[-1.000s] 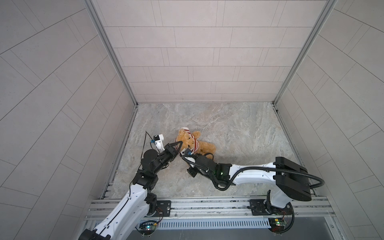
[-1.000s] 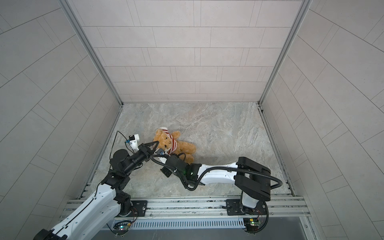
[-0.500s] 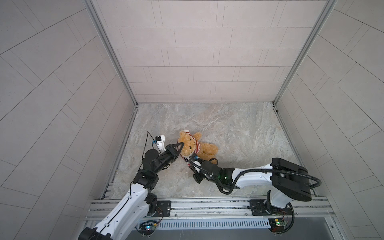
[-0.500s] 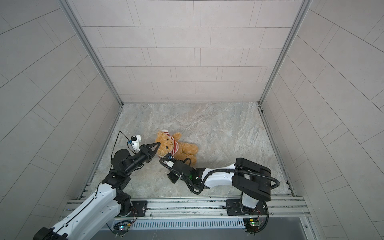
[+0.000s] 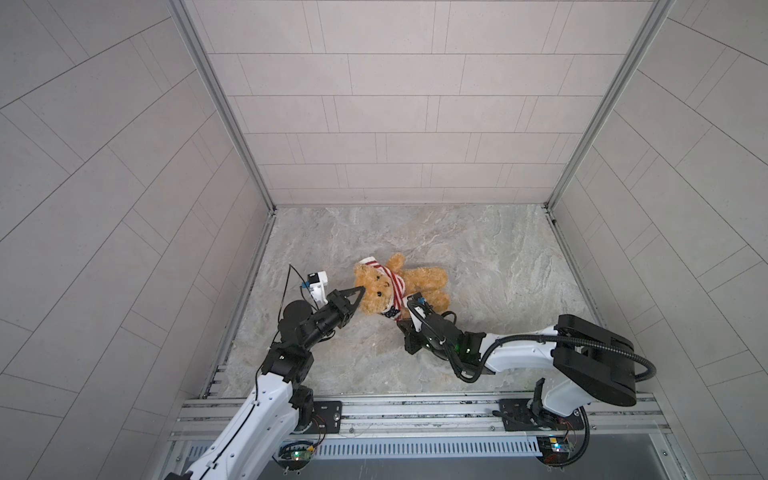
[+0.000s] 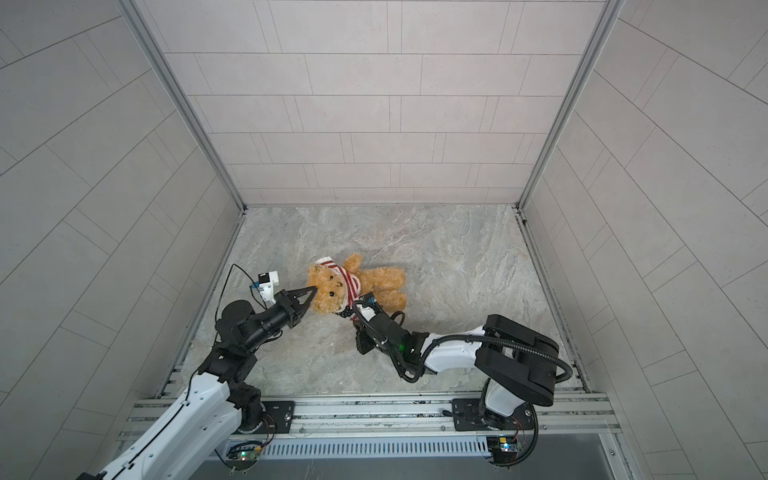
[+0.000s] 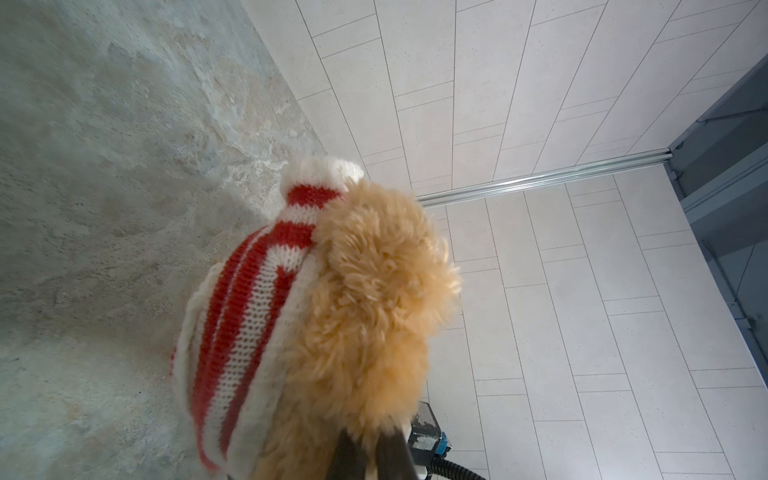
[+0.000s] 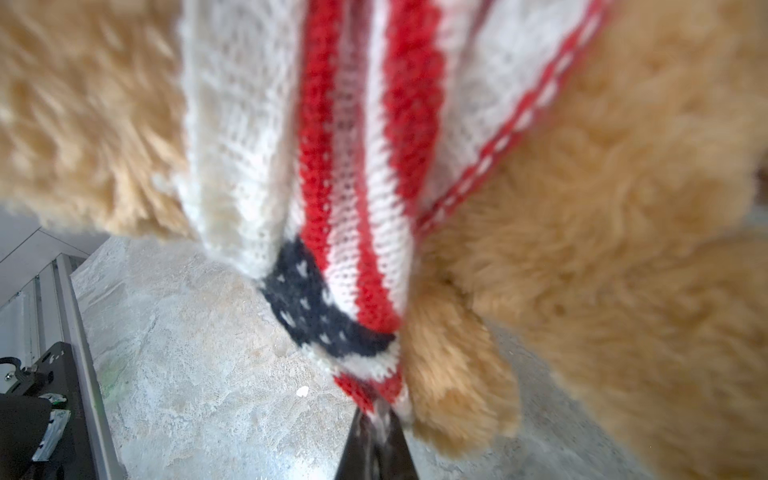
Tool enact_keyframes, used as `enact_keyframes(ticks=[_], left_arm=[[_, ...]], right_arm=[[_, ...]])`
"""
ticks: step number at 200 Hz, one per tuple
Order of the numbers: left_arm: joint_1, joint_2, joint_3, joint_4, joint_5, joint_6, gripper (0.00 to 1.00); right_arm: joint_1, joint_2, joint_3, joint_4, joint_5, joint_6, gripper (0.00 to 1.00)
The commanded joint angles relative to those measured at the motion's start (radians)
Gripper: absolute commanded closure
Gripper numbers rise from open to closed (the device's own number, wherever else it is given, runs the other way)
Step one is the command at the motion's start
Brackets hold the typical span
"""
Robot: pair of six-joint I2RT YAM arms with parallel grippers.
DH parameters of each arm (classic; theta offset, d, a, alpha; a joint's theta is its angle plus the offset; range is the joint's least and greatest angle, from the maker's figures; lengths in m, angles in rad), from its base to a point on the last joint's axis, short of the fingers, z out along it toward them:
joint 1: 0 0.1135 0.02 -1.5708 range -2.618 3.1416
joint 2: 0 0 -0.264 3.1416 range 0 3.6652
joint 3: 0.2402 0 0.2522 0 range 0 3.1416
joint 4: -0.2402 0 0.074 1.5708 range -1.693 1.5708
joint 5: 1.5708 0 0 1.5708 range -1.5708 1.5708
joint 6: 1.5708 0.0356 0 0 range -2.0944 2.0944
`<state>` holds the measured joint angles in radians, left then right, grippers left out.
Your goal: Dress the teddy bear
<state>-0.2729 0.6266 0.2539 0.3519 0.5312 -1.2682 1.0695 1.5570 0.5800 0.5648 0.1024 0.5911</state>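
Pale tiled walls (image 5: 395,104) close in a grey-veined stone floor (image 5: 478,257) at 9, 12 and 3 o'clock; a metal rail (image 5: 415,409) runs along the 6 o'clock edge. The bear (image 5: 424,280) lies left of the floor's middle, head towards 8 o'clock, legs towards 3 o'clock, well clear of the 9 o'clock wall. Bare floor spreads wide from the bear's 12 o'clock round to 4 o'clock; less lies between it and the rail. A red-and-white sweater (image 5: 397,286) is bunched round its neck and chest, a white-cuffed end poking out at the head's 12 o'clock, a navy dotted patch at the hem. The left gripper (image 5: 360,291), at the head's 9 o'clock, has its jaws together, pinching fur at the head's edge. The right gripper (image 8: 376,415), at the bear's 6 o'clock, is clamped on the sweater's hem beside a paw.
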Motion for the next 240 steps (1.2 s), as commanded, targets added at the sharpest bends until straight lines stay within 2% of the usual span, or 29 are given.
enact_keyframes(ticks=[1, 27, 60, 93, 171, 200, 225, 240], left_arm=[[0.018, -0.018, 0.053, 0.104, -0.006, -0.002, 1.00], [0.017, -0.007, 0.042, 0.104, -0.003, -0.006, 1.00], [0.016, 0.000, 0.034, 0.088, -0.009, -0.002, 1.00], [0.001, 0.013, 0.015, 0.112, -0.023, -0.014, 1.00], [-0.086, 0.030, 0.038, 0.104, -0.059, 0.037, 1.00], [-0.110, 0.025, 0.107, -0.067, -0.096, 0.141, 1.00], [-0.126, 0.043, 0.131, -0.039, -0.105, 0.163, 1.00], [-0.132, 0.048, 0.159, -0.080, -0.111, 0.216, 1.00]], right_arm=[[-0.006, -0.016, -0.025, -0.113, 0.044, 0.045, 1.00], [0.013, -0.054, -0.020, -0.108, 0.034, 0.003, 1.00], [0.093, -0.129, 0.004, -0.060, 0.042, -0.200, 0.77], [0.147, -0.133, 0.142, -0.162, 0.068, -0.342, 0.67], [0.150, -0.117, 0.236, -0.189, 0.106, -0.373, 0.57], [0.148, -0.189, 0.172, -0.160, 0.097, -0.364, 0.53], [0.140, -0.259, 0.140, -0.218, 0.099, -0.357, 0.47], [0.131, -0.316, 0.106, -0.218, 0.097, -0.341, 0.45]])
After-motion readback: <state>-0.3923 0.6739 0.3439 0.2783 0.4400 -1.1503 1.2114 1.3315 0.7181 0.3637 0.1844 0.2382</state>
